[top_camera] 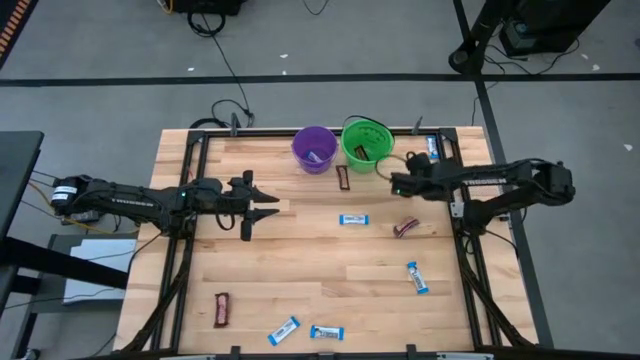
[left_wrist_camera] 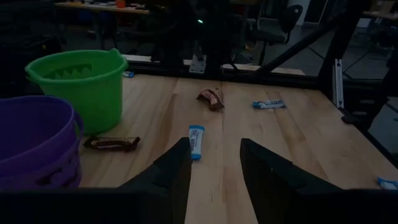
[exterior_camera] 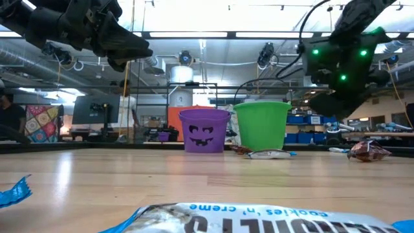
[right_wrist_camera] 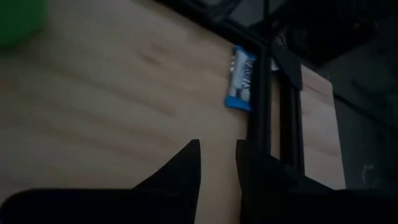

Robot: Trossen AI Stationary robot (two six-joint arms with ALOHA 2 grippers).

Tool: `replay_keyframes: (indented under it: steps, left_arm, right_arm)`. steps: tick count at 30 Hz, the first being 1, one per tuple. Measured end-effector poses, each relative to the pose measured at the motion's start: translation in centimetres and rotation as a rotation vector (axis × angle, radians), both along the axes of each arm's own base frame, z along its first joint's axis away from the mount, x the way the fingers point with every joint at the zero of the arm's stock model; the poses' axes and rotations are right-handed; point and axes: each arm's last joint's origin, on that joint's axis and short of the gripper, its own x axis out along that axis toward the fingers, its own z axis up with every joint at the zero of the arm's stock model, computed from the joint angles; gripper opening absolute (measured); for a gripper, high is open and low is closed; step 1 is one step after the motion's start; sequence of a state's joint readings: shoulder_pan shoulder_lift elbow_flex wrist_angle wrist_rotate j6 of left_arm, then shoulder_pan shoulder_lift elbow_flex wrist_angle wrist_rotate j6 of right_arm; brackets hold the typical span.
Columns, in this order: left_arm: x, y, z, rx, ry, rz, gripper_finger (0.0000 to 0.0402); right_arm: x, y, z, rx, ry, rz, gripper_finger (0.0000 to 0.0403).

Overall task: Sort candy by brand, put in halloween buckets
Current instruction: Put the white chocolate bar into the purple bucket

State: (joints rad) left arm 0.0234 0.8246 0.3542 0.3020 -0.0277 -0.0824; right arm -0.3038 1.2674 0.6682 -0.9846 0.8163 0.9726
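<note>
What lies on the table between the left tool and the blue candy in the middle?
Nothing: in the high view, only bare wood lies between the left tool and the blue candy; the left wrist view agrees.

Inside a robotics lab or workshop: a butcher-block bench [top_camera: 300,270] framed in black metal on grey carpet, cables [top_camera: 225,60] trailing across the floor, exposed ceiling ducts [exterior_camera: 194,48] and strip lights overhead, blue storage bins [exterior_camera: 310,129] and monitors [exterior_camera: 84,110] lining the background.
</note>
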Motion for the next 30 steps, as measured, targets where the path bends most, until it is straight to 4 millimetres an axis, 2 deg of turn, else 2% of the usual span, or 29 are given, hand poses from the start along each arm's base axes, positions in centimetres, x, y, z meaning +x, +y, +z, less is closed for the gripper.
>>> replay_keyframes:
  steps: [7,16,24,30]
  left_arm:
    - [0.0,0.0,-0.1,0.0,0.008,0.0,0.0142]
    - [-0.1,0.0,-0.6,-0.003,0.059,-0.004,0.0142]
    - [-0.1,0.0,-0.6,-0.002,0.06,-0.004,0.0142]
    - [-0.1,0.0,-0.6,0.021,0.062,-0.008,0.0142]
  right_arm:
    - [-1.2,-3.0,0.1,-0.003,-0.014,-0.137,0.0114]
    - [-2.3,-4.6,0.0,0.046,-0.001,-0.199,0.0114]
    - [-1.7,-4.0,0.0,0.069,-0.011,-0.137,0.0114]
    - [-1.3,-3.0,1.7,-0.065,-0.085,-0.07,0.0114]
